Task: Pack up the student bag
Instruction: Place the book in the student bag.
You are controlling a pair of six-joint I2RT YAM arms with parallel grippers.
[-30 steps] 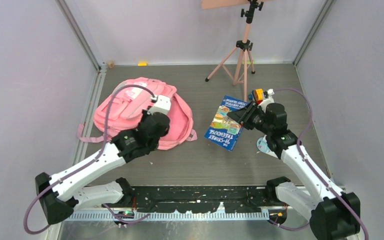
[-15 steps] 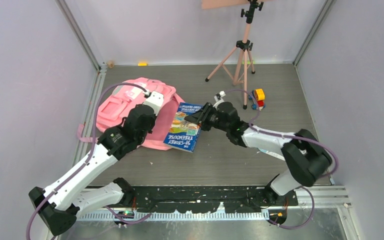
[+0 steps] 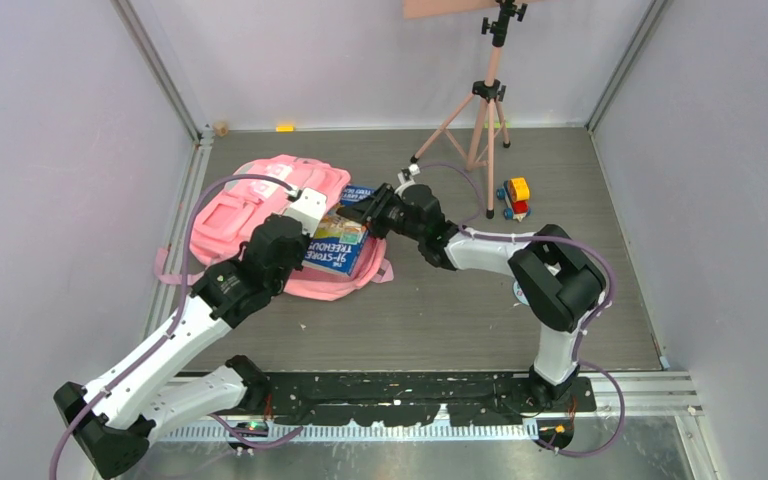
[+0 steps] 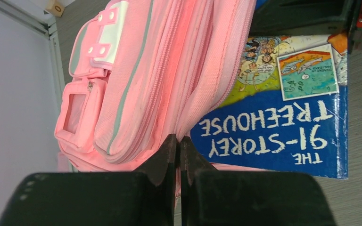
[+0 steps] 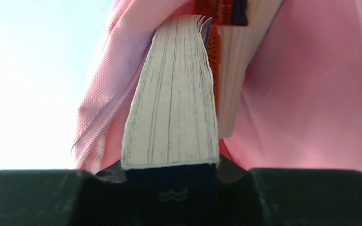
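Left gripper [image 4: 177, 143] pinches shut on the rim of the bag [image 3: 240, 210], which lies just ahead. Right gripper [image 5: 169, 175] clamps the book [image 3: 338, 250], which has moved left; its far end is now inside the bag's mouth.

Student bag [image 3: 240, 215]: soft pink backpack lying flat at my far left, front pockets and white patch up, main zip open, flap edge pinched in my left gripper [image 4: 178, 143].

Pale lilac walls [image 3: 50, 150], grey wood-grain tabletop [image 3: 460, 310], 1 pink tripod [image 3: 487, 92] at the back.
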